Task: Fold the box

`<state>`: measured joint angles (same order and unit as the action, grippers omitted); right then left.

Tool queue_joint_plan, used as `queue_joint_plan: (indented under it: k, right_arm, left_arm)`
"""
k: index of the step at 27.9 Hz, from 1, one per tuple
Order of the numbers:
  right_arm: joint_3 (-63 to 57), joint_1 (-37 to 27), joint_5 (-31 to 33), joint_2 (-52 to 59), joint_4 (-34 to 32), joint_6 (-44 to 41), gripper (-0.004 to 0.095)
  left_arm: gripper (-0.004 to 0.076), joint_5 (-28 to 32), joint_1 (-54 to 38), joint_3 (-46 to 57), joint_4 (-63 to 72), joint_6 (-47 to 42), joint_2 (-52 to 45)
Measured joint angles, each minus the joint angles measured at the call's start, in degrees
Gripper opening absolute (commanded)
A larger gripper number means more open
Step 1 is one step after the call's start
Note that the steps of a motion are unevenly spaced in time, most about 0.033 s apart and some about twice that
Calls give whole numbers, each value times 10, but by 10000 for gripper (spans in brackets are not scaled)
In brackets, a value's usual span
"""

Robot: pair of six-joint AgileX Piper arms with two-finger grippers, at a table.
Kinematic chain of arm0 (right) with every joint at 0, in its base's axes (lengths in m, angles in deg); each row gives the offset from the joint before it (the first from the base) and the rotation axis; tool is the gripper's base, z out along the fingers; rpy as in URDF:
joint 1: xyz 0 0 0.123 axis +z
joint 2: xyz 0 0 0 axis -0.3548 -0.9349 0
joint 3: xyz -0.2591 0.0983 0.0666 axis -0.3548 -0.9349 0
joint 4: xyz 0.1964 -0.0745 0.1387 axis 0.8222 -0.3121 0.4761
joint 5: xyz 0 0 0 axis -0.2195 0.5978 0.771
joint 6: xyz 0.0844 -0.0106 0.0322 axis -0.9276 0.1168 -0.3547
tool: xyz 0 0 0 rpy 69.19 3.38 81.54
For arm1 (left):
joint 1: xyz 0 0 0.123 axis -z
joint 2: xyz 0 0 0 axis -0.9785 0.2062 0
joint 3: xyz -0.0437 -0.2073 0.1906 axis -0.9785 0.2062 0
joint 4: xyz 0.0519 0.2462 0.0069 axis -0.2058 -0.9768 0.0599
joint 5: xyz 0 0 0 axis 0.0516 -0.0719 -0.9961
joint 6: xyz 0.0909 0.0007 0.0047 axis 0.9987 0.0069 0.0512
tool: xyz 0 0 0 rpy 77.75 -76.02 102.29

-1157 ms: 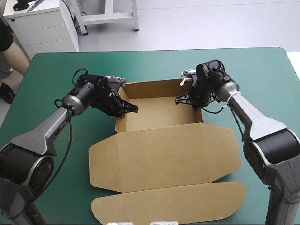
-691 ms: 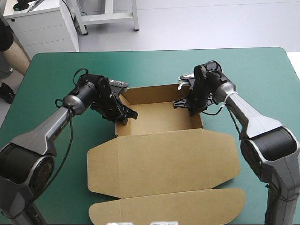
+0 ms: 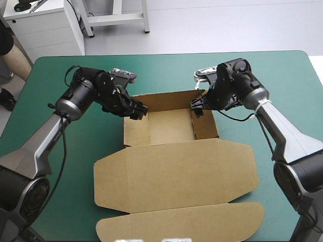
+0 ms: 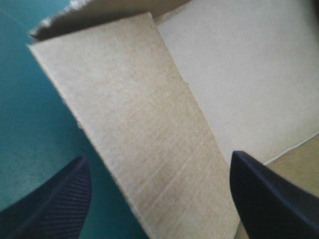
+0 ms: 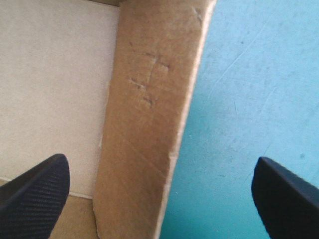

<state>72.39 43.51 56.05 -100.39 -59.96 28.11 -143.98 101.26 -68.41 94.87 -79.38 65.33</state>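
- Brown box (image 3: 171,166) in the middle of the teal-green table (image 3: 60,70): an open tray on the far side with walls raised, and the lid (image 3: 176,169) lying flat toward the near edge, ending in a long flap (image 3: 181,222).
- Left gripper (image 3: 137,112) (image 4: 158,157) at the tray's far-left corner, black fingers spread wide, holding nothing.
- Left wall (image 4: 139,129) standing between those fingers, with teal-green cover on its outer side and pale tray floor (image 3: 169,126) on its inner side.
- Right gripper (image 3: 197,107) (image 5: 160,158) at the far-right corner, fingers likewise wide apart, gripping nothing.
- Right wall (image 5: 149,124) upright between them, with bare cover on its outer side.
- Cannot tell from either wrist view whether any finger touches the board.
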Motion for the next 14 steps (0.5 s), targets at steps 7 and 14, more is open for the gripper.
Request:
queue_joint_plan:
  k: [7, 14]
  right_arm:
    - [0, -11, 4, 76, 4, 31, 914]
    - [0, -14, 7, 105, 4, 40, 913]
  left_arm:
    - [274, 4, 0, -13, -3, 17, -116]
    - [-6, -47, 0, -16, -5, 96, -242]
